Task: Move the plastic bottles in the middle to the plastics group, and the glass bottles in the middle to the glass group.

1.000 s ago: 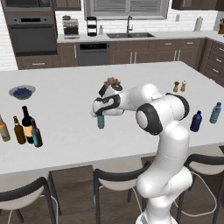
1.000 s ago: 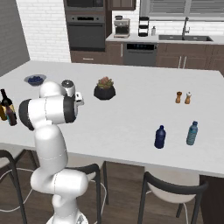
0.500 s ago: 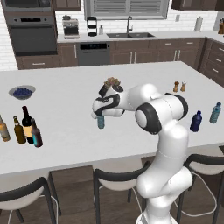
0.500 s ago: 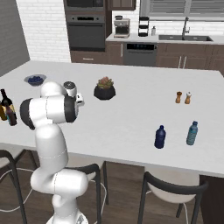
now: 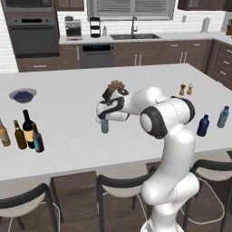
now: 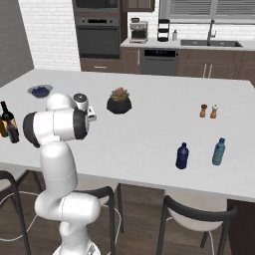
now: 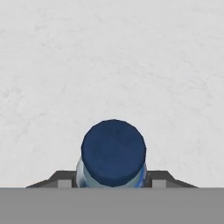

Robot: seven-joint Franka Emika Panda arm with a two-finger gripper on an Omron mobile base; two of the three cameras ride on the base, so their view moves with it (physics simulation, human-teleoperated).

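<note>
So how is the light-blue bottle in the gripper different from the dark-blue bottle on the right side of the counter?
The light-blue bottle is slim, pale and see-through; the dark-blue bottle is squatter and solid dark. The light-blue bottle sits mid-counter with the gripper shut on it; the dark-blue bottle stands free near the right end, beside another light-blue one. Both stand upright and are capped.

On the white surface (image 5: 68, 136), the gripper (image 5: 104, 118) reaches down over a small light-blue bottle (image 5: 105, 125) standing upright near the middle, its jaws closed on the bottle's top. At the left edge stand four dark and amber bottles (image 5: 21, 134) close together, near a bowl (image 5: 22, 95). Far right, a dark-blue bottle (image 5: 204, 125) and a light-blue one (image 5: 223, 117) stand side by side.
</note>
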